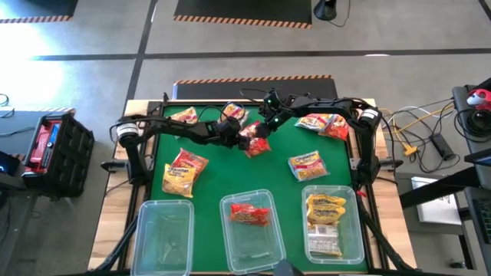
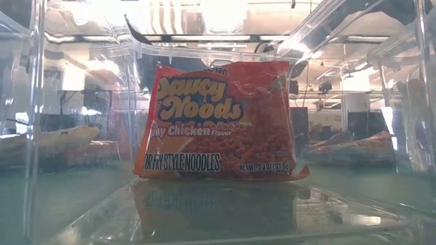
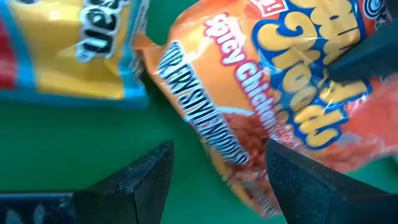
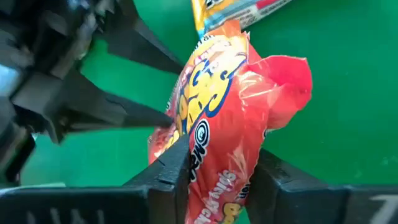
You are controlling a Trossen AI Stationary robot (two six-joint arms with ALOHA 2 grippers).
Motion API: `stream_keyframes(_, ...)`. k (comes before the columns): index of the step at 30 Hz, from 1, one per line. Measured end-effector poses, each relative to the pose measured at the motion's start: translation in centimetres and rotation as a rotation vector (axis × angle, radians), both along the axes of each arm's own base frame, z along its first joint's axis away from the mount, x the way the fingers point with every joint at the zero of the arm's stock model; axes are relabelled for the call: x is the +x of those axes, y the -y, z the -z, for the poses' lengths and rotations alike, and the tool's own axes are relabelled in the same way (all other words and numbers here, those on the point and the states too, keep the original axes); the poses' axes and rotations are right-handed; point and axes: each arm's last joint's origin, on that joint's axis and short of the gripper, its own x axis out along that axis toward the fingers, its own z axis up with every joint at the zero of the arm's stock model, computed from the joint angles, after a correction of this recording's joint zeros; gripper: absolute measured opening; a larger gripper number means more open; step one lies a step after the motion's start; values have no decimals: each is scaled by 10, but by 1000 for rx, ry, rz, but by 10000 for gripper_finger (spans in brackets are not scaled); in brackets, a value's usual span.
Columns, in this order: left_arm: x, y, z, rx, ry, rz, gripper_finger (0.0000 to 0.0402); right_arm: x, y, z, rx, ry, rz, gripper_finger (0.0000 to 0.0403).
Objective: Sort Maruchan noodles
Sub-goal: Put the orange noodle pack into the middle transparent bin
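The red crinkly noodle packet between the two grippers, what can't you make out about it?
- The red crinkly noodle packet: full label, hidden by the right gripper in the right wrist view.
- Left gripper: whether it touches the packet, blurred in the left wrist view.
- High view: packet's flavour text too small.

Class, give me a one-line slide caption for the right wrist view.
Right tool shut on a red Spicy Chicken noodle packet above the green table, left tool open alongside.
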Motion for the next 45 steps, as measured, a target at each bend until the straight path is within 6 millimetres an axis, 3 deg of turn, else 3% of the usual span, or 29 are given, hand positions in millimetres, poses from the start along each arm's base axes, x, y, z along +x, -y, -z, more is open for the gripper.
stream_keyframes(10,-26,11,-43,63,-82,-4,231,-17,-3,-20,-26,-12,-71,71)
stream_keyframes(18,-36,15,-58,88,-102,-20,231,-29,-33,-69,-78,37,-170,70)
stream_keyframes(24,-39,16,-54,63,-144,-31,231,-39,-73,-118,-135,132,-244,70)
stream_keyframes(31,-40,16,-53,60,-148,-48,231,-49,-135,-164,-154,247,-330,70)
stream_keyframes(39,-40,16,-53,41,-136,-88,231,-45,-212,-175,-211,273,-468,70)
stream_keyframes(45,-40,16,-53,36,-133,-96,231,-36,-249,-172,-227,281,-489,70)
